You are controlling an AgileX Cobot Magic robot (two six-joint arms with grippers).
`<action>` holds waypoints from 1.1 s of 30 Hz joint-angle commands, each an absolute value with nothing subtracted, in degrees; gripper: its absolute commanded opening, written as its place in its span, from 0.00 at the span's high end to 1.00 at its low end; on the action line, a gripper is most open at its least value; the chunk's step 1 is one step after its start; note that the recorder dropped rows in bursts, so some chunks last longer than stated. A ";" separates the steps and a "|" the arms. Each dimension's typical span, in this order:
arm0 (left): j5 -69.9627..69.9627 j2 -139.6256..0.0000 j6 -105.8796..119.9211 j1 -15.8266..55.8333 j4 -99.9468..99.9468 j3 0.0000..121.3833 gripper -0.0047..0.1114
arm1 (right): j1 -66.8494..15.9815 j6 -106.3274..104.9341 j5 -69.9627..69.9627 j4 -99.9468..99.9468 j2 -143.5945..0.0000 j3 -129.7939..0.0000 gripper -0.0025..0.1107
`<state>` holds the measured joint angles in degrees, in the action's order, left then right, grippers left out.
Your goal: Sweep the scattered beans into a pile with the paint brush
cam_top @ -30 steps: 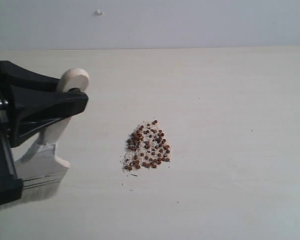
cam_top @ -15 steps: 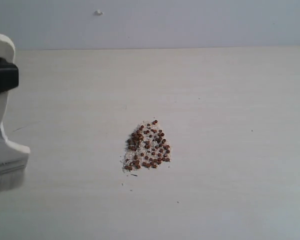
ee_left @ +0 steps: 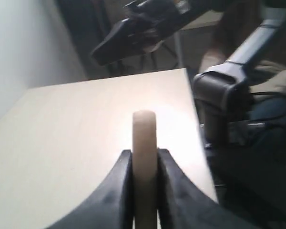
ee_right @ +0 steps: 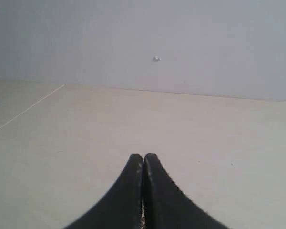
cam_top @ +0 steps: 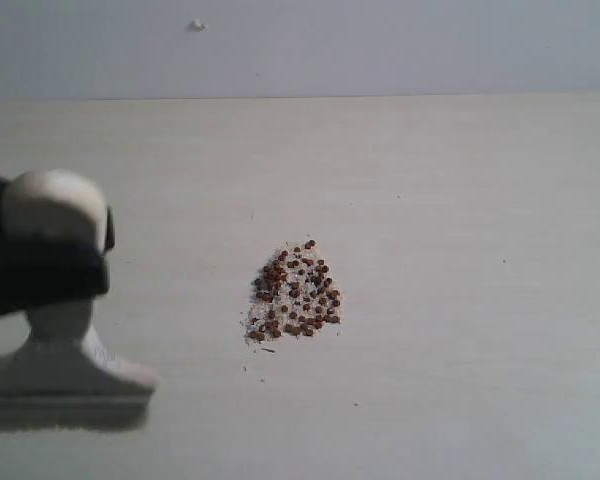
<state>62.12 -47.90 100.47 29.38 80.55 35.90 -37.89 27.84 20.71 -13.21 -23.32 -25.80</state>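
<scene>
1. left hand, well left of the pile, grips the paint brush by its handle, handle end up.
2. right hand is clenched, empty.
3. one brush; one pile, dozens of beans, on the surface.

The black left gripper runs off the exterior view's left edge and covers the middle of the wide, flat, pale wooden paint brush. The brush's bristles blur into shadow at the near left. The tiny white speck on the grey far wall is too small to identify.
</scene>
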 commanded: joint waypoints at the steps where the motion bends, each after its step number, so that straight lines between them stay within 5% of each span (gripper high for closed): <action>1: 52.83 -50.59 92.28 29.20 77.63 36.32 0.96 | -38.01 27.77 20.01 -13.29 -23.20 -25.57 0.98; 8: 69.96 -54.08 115.90 29.20 80.77 35.31 0.96 | -38.01 27.77 20.01 -13.29 -23.20 -25.57 0.98; 33: 69.96 -84.96 120.20 29.19 83.56 46.00 0.96 | -38.01 27.77 20.01 -13.29 -23.20 -25.57 0.98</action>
